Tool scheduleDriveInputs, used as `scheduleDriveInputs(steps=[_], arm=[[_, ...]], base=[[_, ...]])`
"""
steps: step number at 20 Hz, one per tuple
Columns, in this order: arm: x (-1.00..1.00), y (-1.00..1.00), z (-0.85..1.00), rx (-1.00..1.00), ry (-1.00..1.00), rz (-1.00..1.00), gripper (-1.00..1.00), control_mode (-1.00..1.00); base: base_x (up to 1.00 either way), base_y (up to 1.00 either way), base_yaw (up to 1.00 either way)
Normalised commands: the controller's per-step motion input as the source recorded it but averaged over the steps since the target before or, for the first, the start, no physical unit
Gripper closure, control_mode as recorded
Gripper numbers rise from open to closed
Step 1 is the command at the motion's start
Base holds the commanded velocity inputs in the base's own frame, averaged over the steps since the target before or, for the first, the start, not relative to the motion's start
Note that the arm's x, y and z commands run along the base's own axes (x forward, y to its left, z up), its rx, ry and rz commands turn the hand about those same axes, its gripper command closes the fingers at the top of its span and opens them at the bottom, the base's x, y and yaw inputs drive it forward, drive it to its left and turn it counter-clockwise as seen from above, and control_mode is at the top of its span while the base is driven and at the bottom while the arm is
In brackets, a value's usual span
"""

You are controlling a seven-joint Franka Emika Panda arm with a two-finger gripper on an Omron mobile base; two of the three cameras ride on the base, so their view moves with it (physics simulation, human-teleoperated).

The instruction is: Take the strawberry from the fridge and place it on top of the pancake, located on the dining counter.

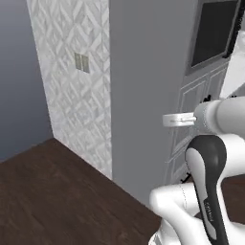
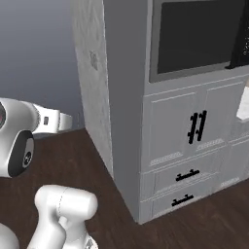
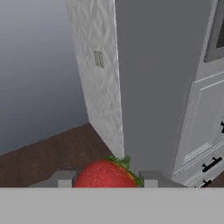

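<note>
In the hand view the strawberry point(image 3: 105, 174) sits low in the picture between the 2 grey fingertips point(image 3: 64, 178) of the gripper point(image 3: 106, 179), one tip on each side of it and both touching its red flesh, so the jaws are drawn in narrow and holding the fruit. Its small green leaves stick up at the upper right of the berry. Beyond it stands a tall grey cabinet block point(image 3: 153, 78), whose plain flat side faces the camera, and to the left of that runs a white wall with a raised diamond pattern point(image 3: 98, 87) that carries a small double switch plate point(image 3: 99, 58). A dark wooden floor point(image 3: 48, 153) spreads below the wall, and a plain blue-grey wall point(image 3: 35, 65) fills the left. In the left base view the white arm point(image 1: 210, 158) rises at the lower right, with its forearm reaching left in front of the cabinet side. In the right base view the front of the same block shows a dark oven window point(image 2: 194, 36) at the top, 2 panelled doors with a pair of black handles point(image 2: 196, 127) under it, and 2 drawers point(image 2: 182, 187) below those, each with a black bar handle. The arm's white links stand at the left of that view, well apart from the cabinet front.
</note>
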Motion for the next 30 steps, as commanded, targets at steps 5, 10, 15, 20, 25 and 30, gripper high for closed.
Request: scheduleDriveInputs(steps=[5, 10, 15, 20, 25, 30], arm=[[0.0, 0.0, 0.0, 0.0, 0.0, 0.0, 1.0, 1.0], [0.0, 0.0, 0.0, 0.0, 0.0, 0.0, 1.0, 1.0], [0.0, 0.0, 0.0, 0.0, 0.0, 0.0, 1.0, 1.0], [0.0, 0.0, 0.0, 0.0, 0.0, 0.0, 1.0, 1.0], [0.0, 0.0, 0.0, 0.0, 0.0, 0.0, 1.0, 1.0], [0.0, 0.0, 0.0, 0.0, 0.0, 0.0, 1.0, 1.0]], base=[[0.48, 0.17, 0.68], [0.65, 0.11, 0.64], [0.8, 0.11, 0.59], [0.91, 0.04, 0.52], [0.99, -0.03, 0.41], [1.0, -0.01, 0.41]])
